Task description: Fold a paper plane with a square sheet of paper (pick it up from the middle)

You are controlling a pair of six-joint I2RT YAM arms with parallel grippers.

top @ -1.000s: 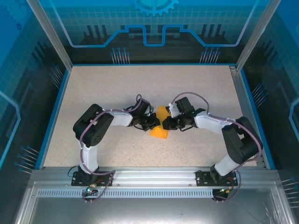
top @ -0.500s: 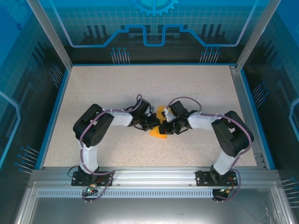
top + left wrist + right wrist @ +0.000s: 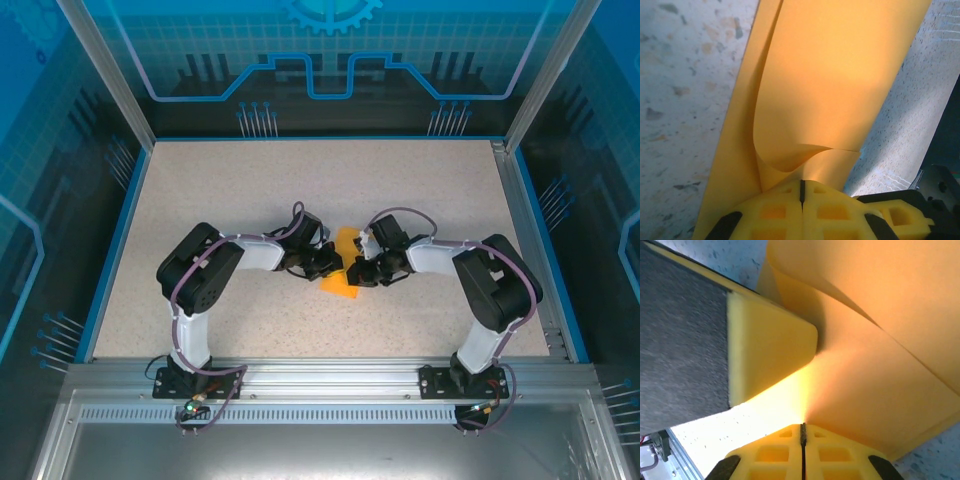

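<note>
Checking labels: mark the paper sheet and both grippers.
square sheet of paper [image 3: 835, 75], left wrist view, curled upper flap
left gripper [image 3: 801, 186], left wrist view, fingertip seam
right gripper [image 3: 803, 427], right wrist view, fingertip seam

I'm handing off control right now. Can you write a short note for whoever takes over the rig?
Left end effector: shut, pinching the square sheet of paper at its edge.
Right end effector: shut on the same sheet, tip to tip with the left one, mid-table.
Done: sheet gripped from both sides, one flap curled over.
Left: flatten that crease and make the remaining folds. It has no plane shape yet.
</note>
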